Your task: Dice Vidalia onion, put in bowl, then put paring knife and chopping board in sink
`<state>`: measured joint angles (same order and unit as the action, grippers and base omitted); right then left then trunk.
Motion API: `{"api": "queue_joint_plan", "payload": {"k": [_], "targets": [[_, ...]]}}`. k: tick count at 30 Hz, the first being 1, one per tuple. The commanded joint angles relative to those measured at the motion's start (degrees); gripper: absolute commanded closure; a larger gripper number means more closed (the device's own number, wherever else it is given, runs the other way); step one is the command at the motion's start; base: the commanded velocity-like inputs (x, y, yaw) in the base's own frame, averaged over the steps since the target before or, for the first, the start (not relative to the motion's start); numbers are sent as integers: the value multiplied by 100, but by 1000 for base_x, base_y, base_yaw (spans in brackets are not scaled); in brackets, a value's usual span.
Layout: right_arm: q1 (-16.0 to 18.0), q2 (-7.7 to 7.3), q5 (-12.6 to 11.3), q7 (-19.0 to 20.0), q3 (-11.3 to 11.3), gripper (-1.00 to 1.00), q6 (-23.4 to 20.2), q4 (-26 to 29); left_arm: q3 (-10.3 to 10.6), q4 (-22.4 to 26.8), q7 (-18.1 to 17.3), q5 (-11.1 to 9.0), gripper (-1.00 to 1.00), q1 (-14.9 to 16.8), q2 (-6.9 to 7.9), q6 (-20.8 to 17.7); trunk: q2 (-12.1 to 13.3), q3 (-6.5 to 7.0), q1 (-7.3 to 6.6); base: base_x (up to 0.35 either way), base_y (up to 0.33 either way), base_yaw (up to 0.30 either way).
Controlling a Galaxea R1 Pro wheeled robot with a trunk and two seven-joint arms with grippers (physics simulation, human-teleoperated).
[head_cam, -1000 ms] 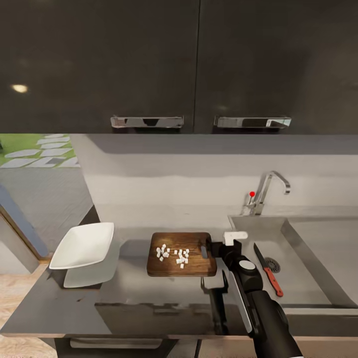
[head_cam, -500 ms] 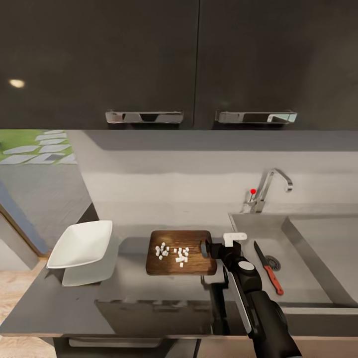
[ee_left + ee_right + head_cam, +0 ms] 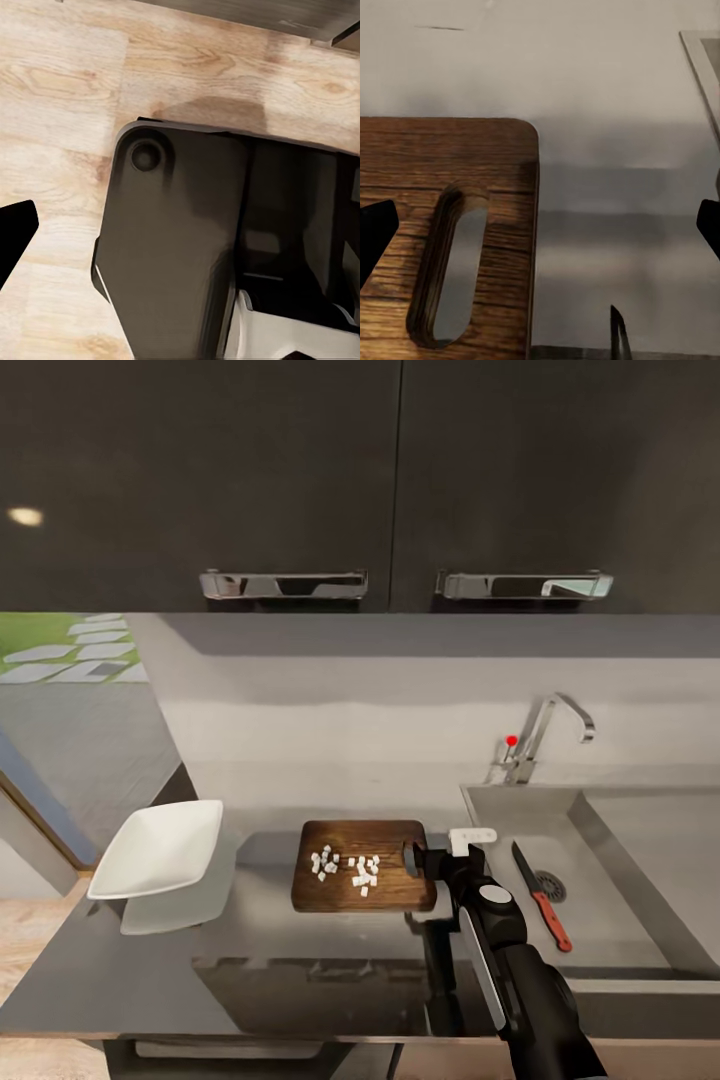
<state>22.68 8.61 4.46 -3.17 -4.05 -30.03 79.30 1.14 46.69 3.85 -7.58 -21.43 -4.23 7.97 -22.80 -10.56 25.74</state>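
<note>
Head view. The chopping board lies at centre frame on the grey countertop, carrying a loose cluster of white diced onion. The white bowl sits at left centre, well apart from the board and holding none of the dice. The paring knife lies in the sink at right, beside the round drain, below the faucet.

The right gripper is at the board's right end, by the handle slot. In the right wrist view its two dark fingertips appear at opposite edges of the frame, so the fingers are spread wide and grasp nothing; the slot and the board's rounded corner lie between them. The left wrist view shows one dark fingertip over wooden floor and the robot's base; whether that gripper is parted or closed cannot be told.

Judgement: the knife appears to be stowed, while the dice have yet to reach the bowl.

Risks:
- Lifting by one end may tilt the board, sliding dice onto the countertop short of the bowl.
- A shallow bite on the thin edge near the slot may slip, dropping the board.
- Closing too low may jam a finger against the countertop and push the board aside.
</note>
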Motion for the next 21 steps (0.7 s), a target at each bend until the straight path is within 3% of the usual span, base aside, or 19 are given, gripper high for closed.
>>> {"api": "queue_joint_plan", "payload": {"k": [1, 21], "targets": [[3, 0, 46, -11, -8, -100, -38, 7, 14, 7, 19, -57, -100, -2, 1, 12, -12, -20, 4, 52, -5, 0], [2, 0, 46, -17, -8, -100, -38, 7, 13, 16, 19, -57, -100, -2, 1, 12, -12, -205, 4, 21, -15, 0]]}}
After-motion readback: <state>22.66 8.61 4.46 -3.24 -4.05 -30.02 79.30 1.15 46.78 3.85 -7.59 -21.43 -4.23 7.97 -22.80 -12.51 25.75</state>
